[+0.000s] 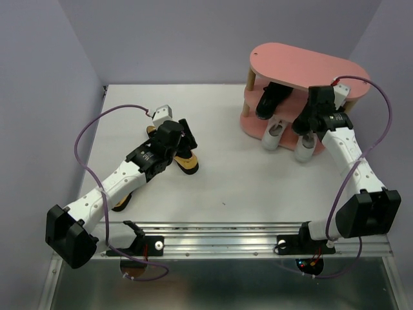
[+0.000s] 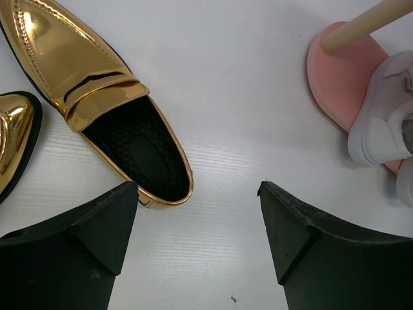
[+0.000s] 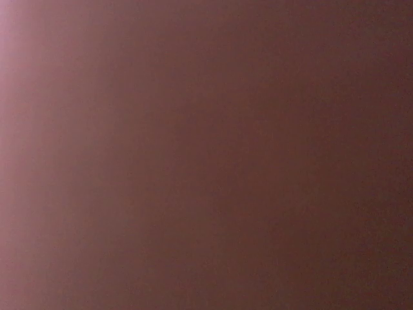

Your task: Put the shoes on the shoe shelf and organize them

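Gold gleams at the upper left of my left wrist view: one shiny gold shoe lies on the white desk, its dark opening toward the camera. The toe of a second gold shoe shows just beside it at the left edge. My left end effector hangs over the desk with its jaws spread wide and nothing between them. Its left fingertip sits by the heel of the first gold shoe; whether it touches I cannot tell. From above, this end effector is over the gold pair, well apart from the pink shoe shelf at the far right of the desk. On the shelf's middle board I see a black shoe. Two white sneakers stand side by side at the bottom board, their near ends jutting past its front edge. My right end effector reaches in just above the sneakers, beside the black shoe. Its wrist camera gives only a flat brownish-pink blur, so I cannot tell how its jaws stand or whether it holds anything
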Available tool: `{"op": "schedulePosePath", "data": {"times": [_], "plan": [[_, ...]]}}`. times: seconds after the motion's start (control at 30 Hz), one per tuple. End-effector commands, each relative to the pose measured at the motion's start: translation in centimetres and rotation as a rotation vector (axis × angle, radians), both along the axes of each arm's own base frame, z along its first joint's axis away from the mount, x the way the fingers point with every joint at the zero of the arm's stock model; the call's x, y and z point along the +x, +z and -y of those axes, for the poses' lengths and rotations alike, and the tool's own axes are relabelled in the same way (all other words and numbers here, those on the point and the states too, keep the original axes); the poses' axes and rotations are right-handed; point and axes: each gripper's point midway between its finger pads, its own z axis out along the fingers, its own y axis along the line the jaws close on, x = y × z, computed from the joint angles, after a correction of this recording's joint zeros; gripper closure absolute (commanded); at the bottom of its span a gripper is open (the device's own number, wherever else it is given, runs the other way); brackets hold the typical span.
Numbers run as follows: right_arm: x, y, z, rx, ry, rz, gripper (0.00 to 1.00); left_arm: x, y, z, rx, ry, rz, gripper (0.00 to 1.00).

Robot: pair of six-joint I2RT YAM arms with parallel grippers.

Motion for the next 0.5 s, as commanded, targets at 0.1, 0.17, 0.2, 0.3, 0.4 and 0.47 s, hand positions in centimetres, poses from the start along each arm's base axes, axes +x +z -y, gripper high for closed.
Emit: {"op": "schedulePosePath", "data": {"times": [0.1,0.17,0.2,0.3,0.4,0.47], "plan": [[-1.7,9.3,-2.9,0.092,0.171,0.321,0.20,0.5,0.4,-1.7,0.055,0.076,0.014,0.13],[-3.0,9.6,-3.3,0.093,0.215,0.323,0.11,0.5,0.2,-2.3,0.078,0.100,0.008,0.13],[-3.7,10.1,-3.2,0.088,0.219,0.336,0.09,0.5,0.1,-2.5,0.084,0.105,0.005,0.13],[-4.4,10.4,-2.9,0.058,0.229,0.333,0.08,0.6,0.0,-2.2,0.079,0.097,0.004,0.13],[-4.3,10.4,-2.6,0.044,0.211,0.322,0.11,0.8,-0.6,-1.5,0.070,0.070,-0.015,0.13],[-4.0,9.8,-2.6,0.048,0.207,0.307,0.12,0.8,-0.7,-1.2,0.070,0.062,-0.023,0.13]]}}
